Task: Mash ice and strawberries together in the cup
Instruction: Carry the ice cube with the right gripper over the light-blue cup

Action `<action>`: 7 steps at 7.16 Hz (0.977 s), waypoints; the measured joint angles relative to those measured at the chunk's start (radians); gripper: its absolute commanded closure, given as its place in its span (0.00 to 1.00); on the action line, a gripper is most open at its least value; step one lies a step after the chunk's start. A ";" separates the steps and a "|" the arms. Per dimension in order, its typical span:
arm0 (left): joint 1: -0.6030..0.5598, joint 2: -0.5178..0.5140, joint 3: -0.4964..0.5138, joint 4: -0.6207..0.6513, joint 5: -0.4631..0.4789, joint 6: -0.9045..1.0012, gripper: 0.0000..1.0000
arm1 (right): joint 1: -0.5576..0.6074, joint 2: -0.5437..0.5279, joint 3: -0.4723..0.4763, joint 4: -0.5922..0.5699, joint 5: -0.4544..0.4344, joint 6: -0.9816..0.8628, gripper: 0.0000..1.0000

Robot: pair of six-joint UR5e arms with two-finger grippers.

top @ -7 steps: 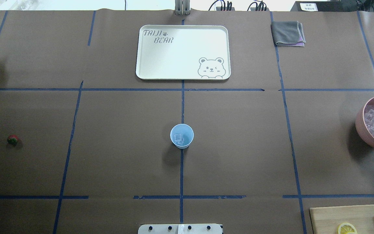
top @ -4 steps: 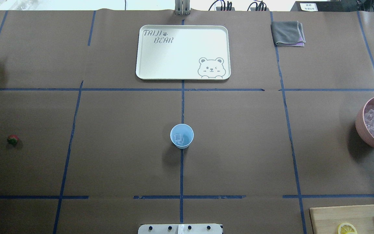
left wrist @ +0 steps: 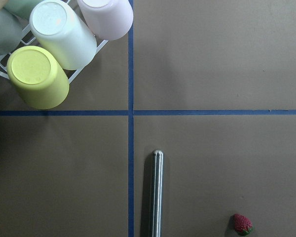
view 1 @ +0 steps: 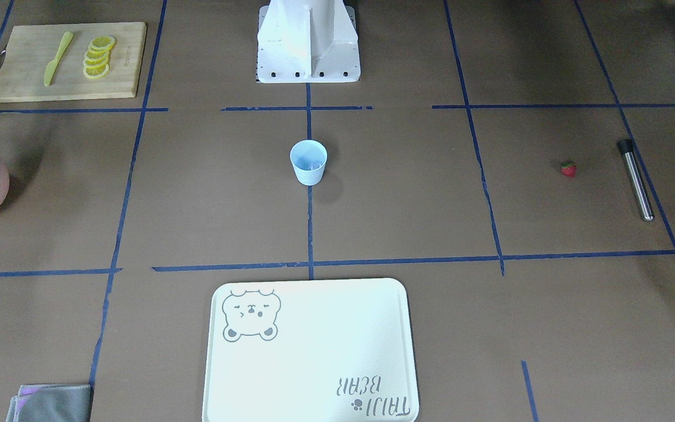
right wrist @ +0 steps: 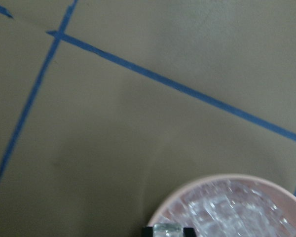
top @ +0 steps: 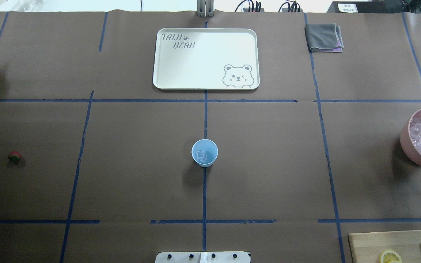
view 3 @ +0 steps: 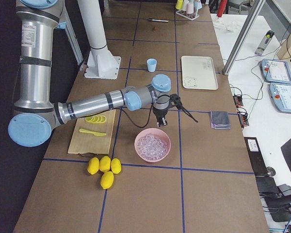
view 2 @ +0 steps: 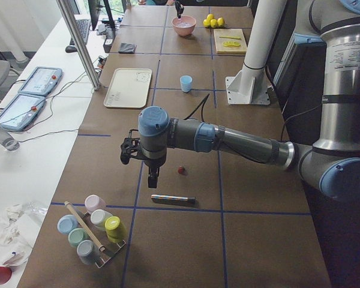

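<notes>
The pale blue cup (top: 204,152) stands at the table's middle with a few ice cubes (top: 201,156) inside; it also shows in the front view (view 1: 308,162). The strawberry (top: 14,157) lies far left on the table, next to a steel rod (left wrist: 156,192), and shows in the left wrist view (left wrist: 241,223). My right gripper (right wrist: 167,230) is shut on one ice cube, just above the pink bowl (top: 405,140) of ice, near its rim. My left gripper (view 2: 151,176) hangs above the table near the strawberry; it is open.
A cream bear tray (top: 206,58) lies beyond the cup. A grey cloth (top: 323,37) is at the far right. A cutting board (view 1: 65,61) with lemon slices and a yellow knife is near the base. A rack of coloured cups (left wrist: 54,44) stands beyond the rod.
My right gripper's black tip has risen out of the ice in the pink bowl and now shows over the bowl's far rim. The cup and strawberry have not moved.
</notes>
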State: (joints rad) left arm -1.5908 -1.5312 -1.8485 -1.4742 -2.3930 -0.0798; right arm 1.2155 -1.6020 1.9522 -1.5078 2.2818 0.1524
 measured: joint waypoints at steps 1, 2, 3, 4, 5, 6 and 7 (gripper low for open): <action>0.000 0.000 0.000 0.000 0.000 0.000 0.00 | -0.040 0.111 0.016 -0.070 0.015 0.107 1.00; 0.000 0.000 0.000 0.000 0.001 0.000 0.00 | -0.124 0.212 0.021 -0.102 0.012 0.253 1.00; 0.000 0.000 0.000 0.000 0.002 0.000 0.00 | -0.242 0.315 0.020 -0.115 -0.023 0.434 1.00; 0.003 0.000 0.001 -0.001 0.005 0.001 0.00 | -0.367 0.405 0.017 -0.124 -0.096 0.604 1.00; 0.008 0.001 0.001 -0.001 0.006 0.003 0.00 | -0.484 0.482 0.014 -0.140 -0.182 0.747 1.00; 0.012 0.003 0.001 -0.001 0.006 0.005 0.00 | -0.583 0.557 0.005 -0.167 -0.262 0.860 1.00; 0.013 0.006 0.002 -0.001 0.006 0.006 0.00 | -0.654 0.630 -0.028 -0.189 -0.326 0.935 1.00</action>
State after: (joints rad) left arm -1.5778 -1.5252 -1.8470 -1.4753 -2.3868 -0.0736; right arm 0.5615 -0.9721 1.9237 -1.6966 1.9558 1.0871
